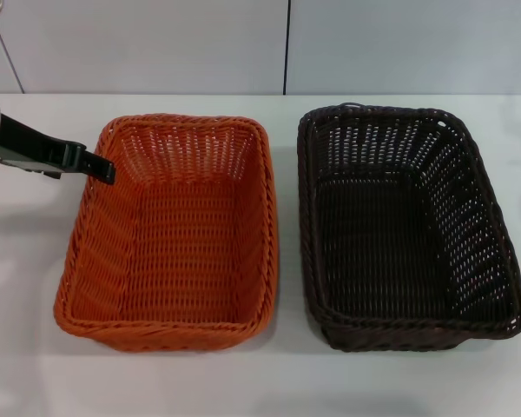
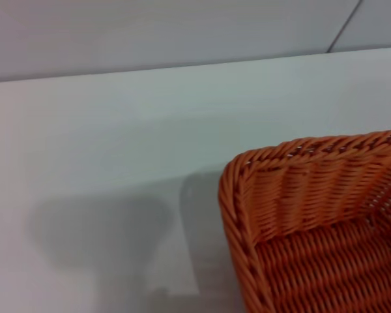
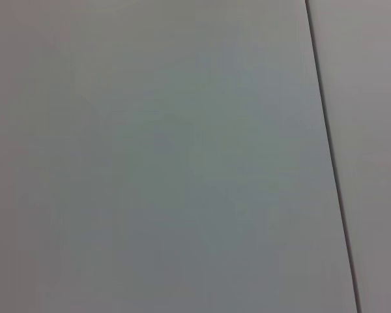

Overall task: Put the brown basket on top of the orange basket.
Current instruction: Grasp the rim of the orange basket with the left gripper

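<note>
The brown basket (image 1: 408, 226) is seen on the desk (image 1: 286, 382) just right of the orange basket (image 1: 174, 230); the left tool (image 1: 104, 168), seemingly pressed together, hovers at the orange basket's far-left rim, perhaps to steady it.

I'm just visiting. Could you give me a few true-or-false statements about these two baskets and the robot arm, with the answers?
1. The brown basket sits inside the orange basket. False: they stand side by side on the table.
2. Both baskets are empty. True.
3. The left gripper is at the orange basket's far left corner. True.
4. The right gripper holds the brown basket. False: it is not in view.
</note>
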